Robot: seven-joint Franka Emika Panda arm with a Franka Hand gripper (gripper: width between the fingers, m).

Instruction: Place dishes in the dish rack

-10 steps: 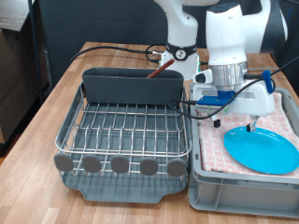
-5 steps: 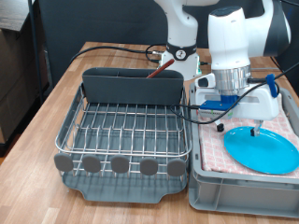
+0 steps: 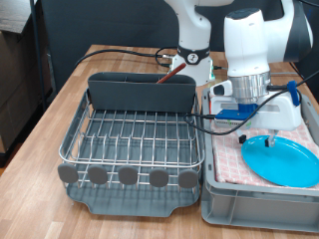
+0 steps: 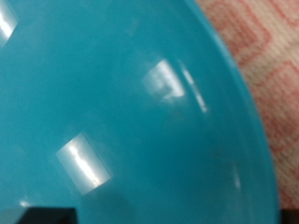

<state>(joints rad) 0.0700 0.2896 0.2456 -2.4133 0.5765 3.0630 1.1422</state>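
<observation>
The light-blue plate (image 3: 286, 160) lies flat on the checked cloth in the grey crate at the exterior view's right. My gripper (image 3: 259, 134) hangs just above the plate's edge nearest the rack, fingers apart and empty. In the wrist view the plate (image 4: 121, 103) fills almost the whole picture, very close. The silver wire dish rack (image 3: 130, 139) stands at the exterior view's left, its wires bare. A reddish-brown spoon handle (image 3: 171, 66) sticks up out of the grey caddy (image 3: 140, 93). The white cup is out of view.
The grey crate (image 3: 259, 205) stands right beside the rack, lined with red-and-white checked cloth (image 4: 266, 51). Black cables (image 3: 120, 50) run across the wooden table behind the rack. The robot's base stands behind the rack.
My gripper has moved a little towards the exterior view's right, and the hand has turned slightly. The plate has shifted slightly to the right; the rack has not moved.
</observation>
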